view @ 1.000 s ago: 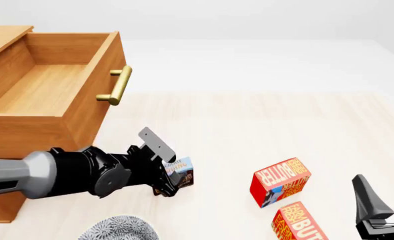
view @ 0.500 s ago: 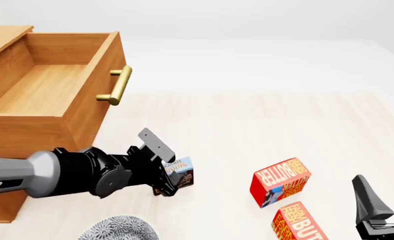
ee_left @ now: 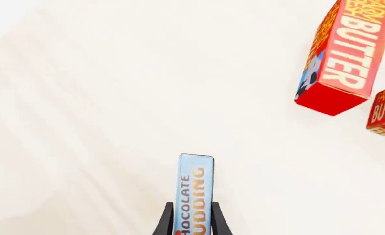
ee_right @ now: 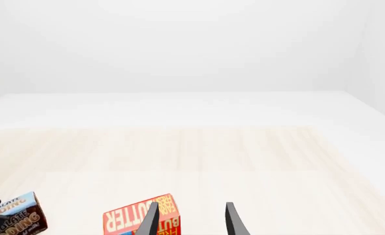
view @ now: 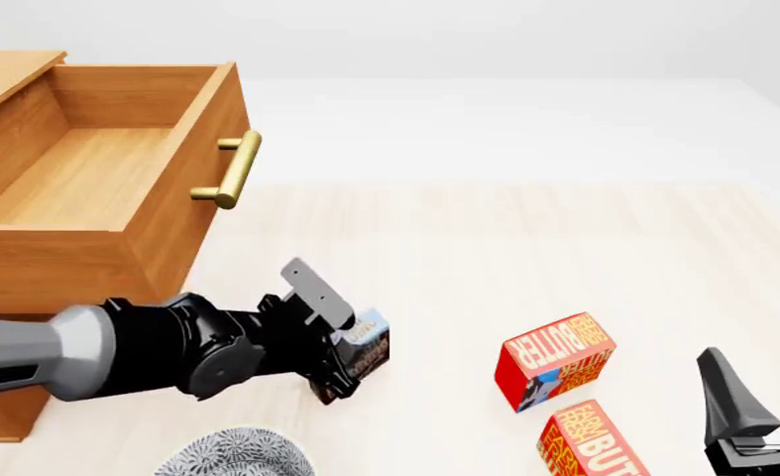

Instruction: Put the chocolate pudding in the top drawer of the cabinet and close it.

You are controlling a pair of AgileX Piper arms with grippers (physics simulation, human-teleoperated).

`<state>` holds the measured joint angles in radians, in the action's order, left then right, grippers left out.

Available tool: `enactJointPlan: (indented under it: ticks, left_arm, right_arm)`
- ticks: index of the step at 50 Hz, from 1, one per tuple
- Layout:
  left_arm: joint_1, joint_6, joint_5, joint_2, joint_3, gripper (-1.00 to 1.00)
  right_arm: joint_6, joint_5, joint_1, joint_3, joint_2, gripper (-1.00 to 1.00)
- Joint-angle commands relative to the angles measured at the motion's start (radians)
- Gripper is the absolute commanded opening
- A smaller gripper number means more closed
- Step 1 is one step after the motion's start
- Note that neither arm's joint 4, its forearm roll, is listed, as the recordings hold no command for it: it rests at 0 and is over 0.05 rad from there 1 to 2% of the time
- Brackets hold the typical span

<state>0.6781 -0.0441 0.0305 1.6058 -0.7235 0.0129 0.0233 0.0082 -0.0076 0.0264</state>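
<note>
1. Left gripper [view: 358, 349] is clamped on the chocolate pudding [view: 367, 335], which has apparently lifted slightly off the table [view: 496, 258] since before.
2. Top drawer [view: 92, 183] remains open.
3. Right gripper [view: 764, 385] is unmoved, fingers apart.

My black fingers [ee_left: 168, 223] looked matt plastic. The chocolate pudding [ee_left: 194, 196] was smooth printed card. The cabinet [view: 46, 258] was satiny orange-brown wood, its handle [view: 231, 169] polished brass. The table [view: 496, 248] was pale matt wood.

Light wood table [view: 522, 248], butter boxes [view: 555, 360]
</note>
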Motion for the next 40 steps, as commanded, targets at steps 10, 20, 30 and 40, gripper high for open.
enactJointPlan:
  ticks: [10, 20, 30, 40]
  left_arm:
    - [0.059, 0.022, 0.112, -0.150, -0.013, -1.00]
    - [0.068, 0.034, 0.160, -0.213, -0.032, -1.00]
    - [0.060, 0.013, 0.222, -0.312, -0.062, -1.00]
    - [0.077, -0.026, 0.298, -0.398, -0.099, -1.00]
  right_arm:
    - [-0.004, -0.010, -0.002, 0.004, -0.002, 1.00]
    - [-0.004, -0.012, -0.002, 0.004, 0.000, 1.00]
    - [-0.004, -0.012, -0.002, 0.004, 0.002, 1.00]
    - [-0.004, -0.014, -0.002, 0.004, 0.003, 1.00]
